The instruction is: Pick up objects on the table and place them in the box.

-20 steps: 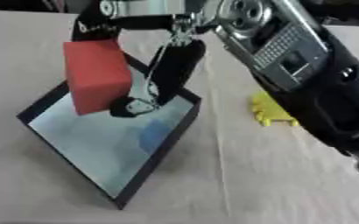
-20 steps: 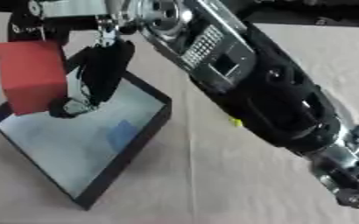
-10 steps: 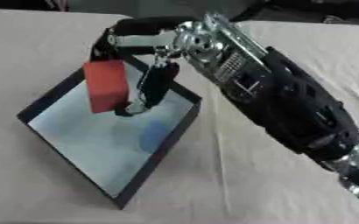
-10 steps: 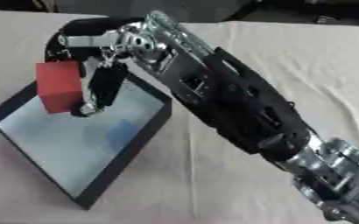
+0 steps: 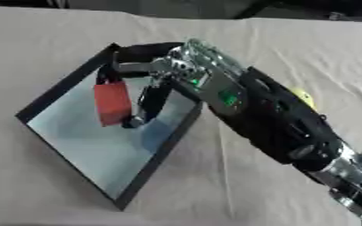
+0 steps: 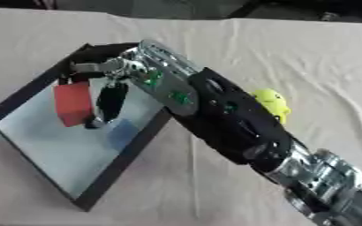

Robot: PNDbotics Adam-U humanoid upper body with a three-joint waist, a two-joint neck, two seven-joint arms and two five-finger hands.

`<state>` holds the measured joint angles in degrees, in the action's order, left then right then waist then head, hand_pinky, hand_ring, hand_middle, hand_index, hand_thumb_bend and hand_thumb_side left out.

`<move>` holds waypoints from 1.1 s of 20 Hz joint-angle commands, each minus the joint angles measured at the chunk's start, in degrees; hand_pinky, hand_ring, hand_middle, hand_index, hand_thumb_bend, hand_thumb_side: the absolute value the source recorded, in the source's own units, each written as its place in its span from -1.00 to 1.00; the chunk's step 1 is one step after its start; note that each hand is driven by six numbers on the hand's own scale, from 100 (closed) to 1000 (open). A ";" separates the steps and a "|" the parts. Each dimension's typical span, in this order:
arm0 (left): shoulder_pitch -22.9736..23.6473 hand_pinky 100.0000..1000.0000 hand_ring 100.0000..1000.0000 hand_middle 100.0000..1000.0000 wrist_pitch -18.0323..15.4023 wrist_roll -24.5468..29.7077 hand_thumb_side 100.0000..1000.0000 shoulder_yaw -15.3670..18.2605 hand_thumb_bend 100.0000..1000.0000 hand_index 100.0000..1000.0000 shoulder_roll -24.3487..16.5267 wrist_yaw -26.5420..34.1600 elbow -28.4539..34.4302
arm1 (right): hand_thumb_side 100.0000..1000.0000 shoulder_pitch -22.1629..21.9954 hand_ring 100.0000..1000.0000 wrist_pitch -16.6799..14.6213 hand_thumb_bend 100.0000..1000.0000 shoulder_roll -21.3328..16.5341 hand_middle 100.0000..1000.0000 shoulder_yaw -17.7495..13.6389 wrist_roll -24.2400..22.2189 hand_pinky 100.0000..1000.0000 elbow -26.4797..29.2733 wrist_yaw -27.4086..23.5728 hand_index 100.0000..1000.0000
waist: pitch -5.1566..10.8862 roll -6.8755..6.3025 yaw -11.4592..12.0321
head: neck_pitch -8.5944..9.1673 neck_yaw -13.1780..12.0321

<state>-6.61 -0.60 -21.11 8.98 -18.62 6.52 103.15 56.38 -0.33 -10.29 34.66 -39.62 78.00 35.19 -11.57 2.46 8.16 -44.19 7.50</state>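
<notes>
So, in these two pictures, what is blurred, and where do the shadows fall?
Left eye view: the whole picture is soft; the red block has fuzzy edges, and a blue block lies on the box floor beneath the right hand. Right eye view: the same softness; the yellow object shows no detail.

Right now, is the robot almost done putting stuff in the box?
Not yet. Nothing lies in the box except a blue block. The right hand holds a red block over it. A yellow thing waits on the table.
</notes>
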 commanded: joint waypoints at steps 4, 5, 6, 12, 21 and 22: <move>-0.45 0.60 0.08 0.56 -0.03 0.14 0.26 0.08 -0.32 0.51 -0.92 0.02 0.65 | -0.21 0.62 0.69 -3.09 0.05 -0.02 0.45 -1.51 1.51 0.75 -1.34 1.82 0.83 | 0.73 -0.38 -0.06 | 0.07 0.03; -0.48 0.60 0.08 0.56 -0.04 0.15 0.26 0.06 -0.32 0.51 -0.92 0.03 0.67 | -0.20 0.65 0.70 -3.19 0.07 -0.05 0.46 -1.67 1.91 0.76 -1.33 2.10 0.84 | 0.74 -0.39 -0.10 | 0.07 0.00; -0.51 0.60 0.08 0.56 -0.04 0.17 0.26 0.05 -0.32 0.51 -0.93 0.04 0.68 | -0.20 0.67 0.70 -3.18 0.08 -0.07 0.46 -1.83 2.36 0.76 -1.27 2.38 0.84 | 0.75 -0.40 -0.14 | 0.07 -0.04; -0.53 0.60 0.08 0.56 -0.07 0.14 0.25 0.07 -0.32 0.51 -1.07 0.00 0.69 | -0.26 0.52 0.67 -2.64 0.04 -1.12 0.43 -2.92 3.52 0.74 1.73 0.42 0.82 | 0.84 -0.40 -0.35 | 0.07 -0.27; -0.09 0.60 0.08 0.56 -0.09 -0.33 0.25 0.51 -0.32 0.51 -1.77 -0.31 0.69 | -0.53 -2.46 0.60 6.66 -0.11 -14.47 0.36 -10.27 6.50 0.71 21.20 -14.92 0.76 | 1.43 0.04 -1.49 | 0.07 -1.63; 0.02 0.60 0.08 0.56 -0.08 -0.42 0.25 0.59 -0.32 0.51 -1.94 -0.36 0.66 | -0.51 -3.38 0.61 7.62 -0.11 -17.17 0.37 -11.22 6.78 0.72 23.65 -16.40 0.76 | 1.49 0.11 -1.69 | 0.07 -1.85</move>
<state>-6.48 -0.61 -21.25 9.02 -18.74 6.50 103.15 52.28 5.94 -23.69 25.35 -33.41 97.83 20.98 -11.36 2.83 6.44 -44.19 6.06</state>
